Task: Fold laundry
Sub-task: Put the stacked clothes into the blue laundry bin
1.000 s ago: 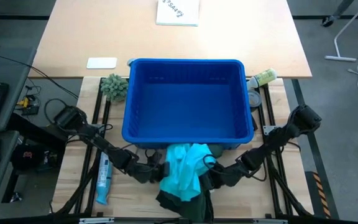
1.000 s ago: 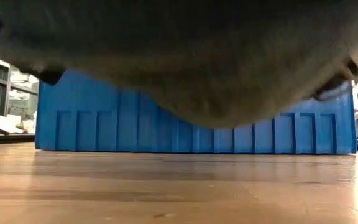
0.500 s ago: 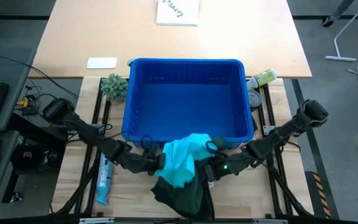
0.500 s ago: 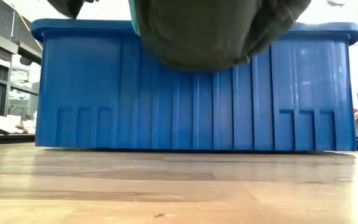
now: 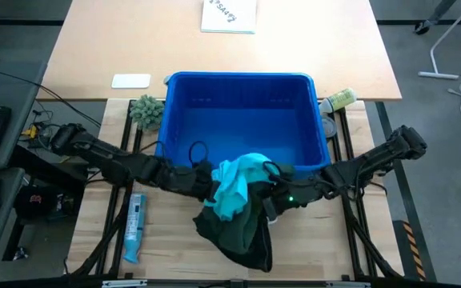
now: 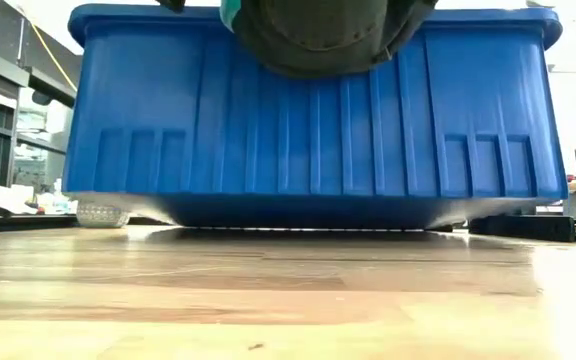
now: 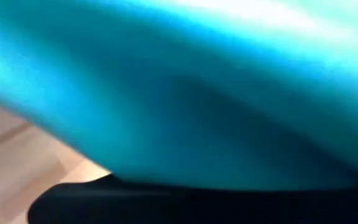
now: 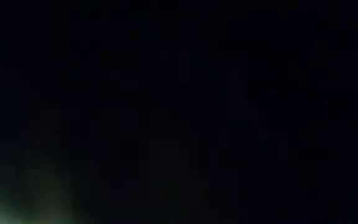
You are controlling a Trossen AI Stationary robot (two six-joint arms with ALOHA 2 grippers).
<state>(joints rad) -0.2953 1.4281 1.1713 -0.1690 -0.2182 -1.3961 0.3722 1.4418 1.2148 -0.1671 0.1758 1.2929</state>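
**Two grippers lifting a bundle of laundry at the bin's near wall**

Two garments are hanging together low in the centre of the high view: a turquoise shirt (image 5: pixel 234 186) is lying over a dark green garment (image 5: pixel 238 232), whose lower folds are drooping toward the bottom edge of the frame. In the low view the dark green cloth (image 6: pixel 323 35) is sagging from the top centre, clear of the wooden table (image 6: pixel 288 300).

Either side of the bundle, the left gripper (image 5: pixel 202 180) is reaching in from the left of the frame and the right gripper (image 5: pixel 272 196) from the right. Both are gripping with fingers pressed together, apparently pinching the cloth; the fingertips themselves are buried in fabric, so which layer each is holding is not showing. The left wrist view is filled with turquoise cloth; the right wrist view is almost black.

Just behind the bundle, the blue bin (image 5: pixel 242 100) is occupying the middle of the frame. In the low view its base is looking tilted up off the table.

Judging from this, the risk is that cloth or a gripper is catching the bin's near rim, so further lifting may drag or tip the bin. The loosely draped turquoise shirt may also be sliding off.
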